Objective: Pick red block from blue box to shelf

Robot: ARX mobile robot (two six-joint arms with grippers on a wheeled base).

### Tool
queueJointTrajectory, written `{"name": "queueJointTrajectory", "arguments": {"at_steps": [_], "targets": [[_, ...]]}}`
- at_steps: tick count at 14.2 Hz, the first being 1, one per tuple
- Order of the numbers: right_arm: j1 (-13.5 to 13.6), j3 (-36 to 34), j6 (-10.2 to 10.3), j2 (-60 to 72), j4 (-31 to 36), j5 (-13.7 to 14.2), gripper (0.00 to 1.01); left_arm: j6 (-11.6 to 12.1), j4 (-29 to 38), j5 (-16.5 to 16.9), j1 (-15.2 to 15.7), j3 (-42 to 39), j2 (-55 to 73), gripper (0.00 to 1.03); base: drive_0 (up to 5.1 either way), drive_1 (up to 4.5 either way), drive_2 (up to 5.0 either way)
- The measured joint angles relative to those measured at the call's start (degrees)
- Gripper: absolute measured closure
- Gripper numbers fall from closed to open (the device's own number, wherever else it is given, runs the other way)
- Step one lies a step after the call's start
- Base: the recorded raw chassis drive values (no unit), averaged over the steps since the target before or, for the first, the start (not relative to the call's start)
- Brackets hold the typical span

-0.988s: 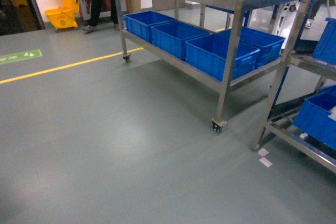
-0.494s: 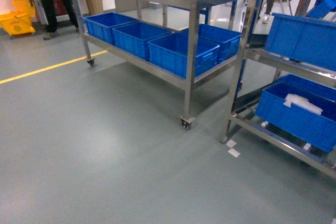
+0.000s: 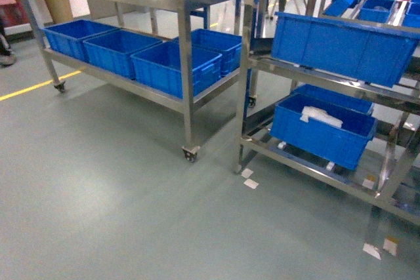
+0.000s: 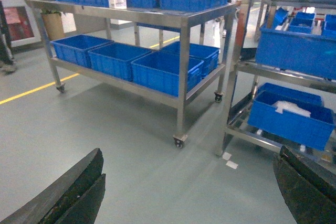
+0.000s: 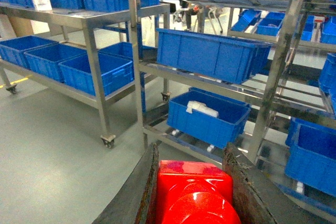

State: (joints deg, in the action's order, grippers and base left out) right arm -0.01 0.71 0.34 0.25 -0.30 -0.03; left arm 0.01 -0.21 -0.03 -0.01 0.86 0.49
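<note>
Head view: a steel shelf [image 3: 249, 63] with blue crates [image 3: 341, 47] fills the right of the frame; a wheeled steel table [image 3: 187, 77] carrying more crates stands upper left on the grey floor [image 3: 118, 208]. No gripper shows here.

Left wrist view: the left gripper [image 4: 189, 192] is spread wide with nothing between its fingers [image 4: 68, 192], which sit at the bottom corners.

Right wrist view: at bottom centre the right gripper [image 5: 191, 192] is clamped on the red block [image 5: 194, 195], stud visible, with the shelf [image 5: 278, 56] beyond it across the upper right.
</note>
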Motion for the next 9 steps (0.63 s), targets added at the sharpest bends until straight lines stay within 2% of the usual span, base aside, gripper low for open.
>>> {"name": "queueJointTrajectory", "arguments": {"at_steps": [9], "targets": [[0.0,0.0,0.0,0.0,0.0,0.0,0.72,0.0,0.0,0.0,0.0,0.0,0.0,0.05,-1.5,-1.48,-1.5]]}}
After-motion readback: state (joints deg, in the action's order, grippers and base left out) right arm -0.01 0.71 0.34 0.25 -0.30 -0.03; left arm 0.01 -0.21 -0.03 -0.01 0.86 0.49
